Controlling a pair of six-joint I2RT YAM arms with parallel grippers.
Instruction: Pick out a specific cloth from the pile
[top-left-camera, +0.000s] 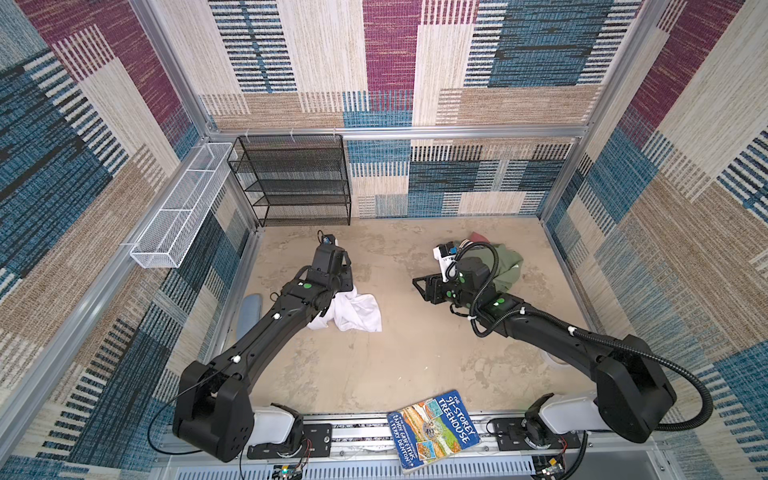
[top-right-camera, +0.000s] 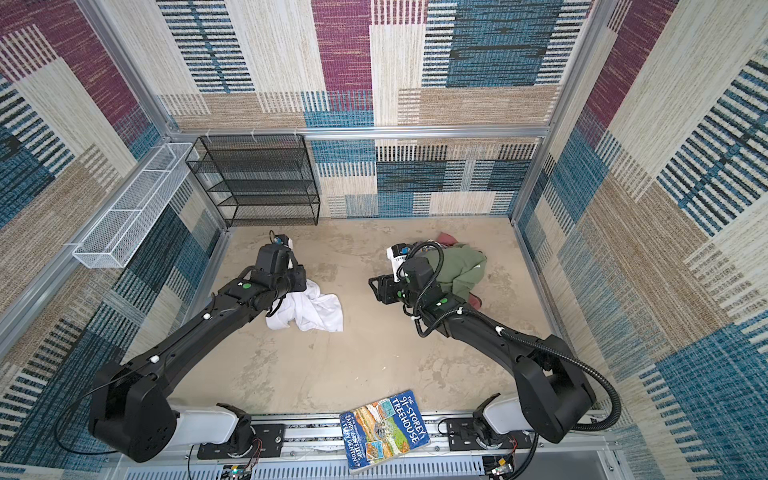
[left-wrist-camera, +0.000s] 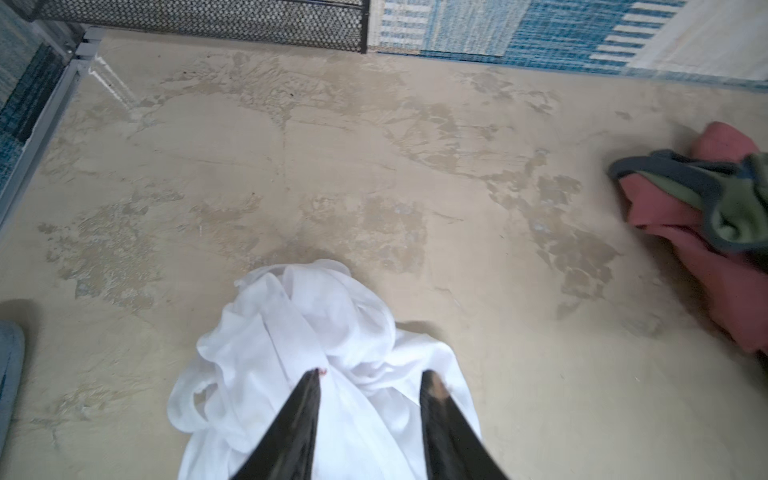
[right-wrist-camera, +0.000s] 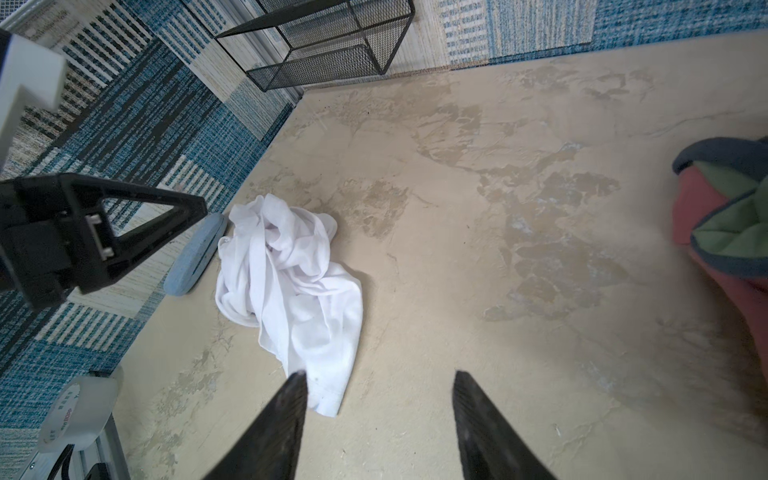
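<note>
The white cloth lies crumpled by itself on the beige table, left of centre, apart from the pile. My left gripper hangs well above the cloth with its jaws apart and fabric showing between and beneath them; in both top views its fingers are hidden under the wrist. The pile of olive green and dusty red garments sits at the back right, partly covered by my right wrist. My right gripper is open over bare table, between the cloth and the pile.
A black mesh shelf stands against the back wall. A white wire basket hangs on the left wall. A blue-grey pad lies by the left edge, a book on the front rail, and a tape roll at the front left corner.
</note>
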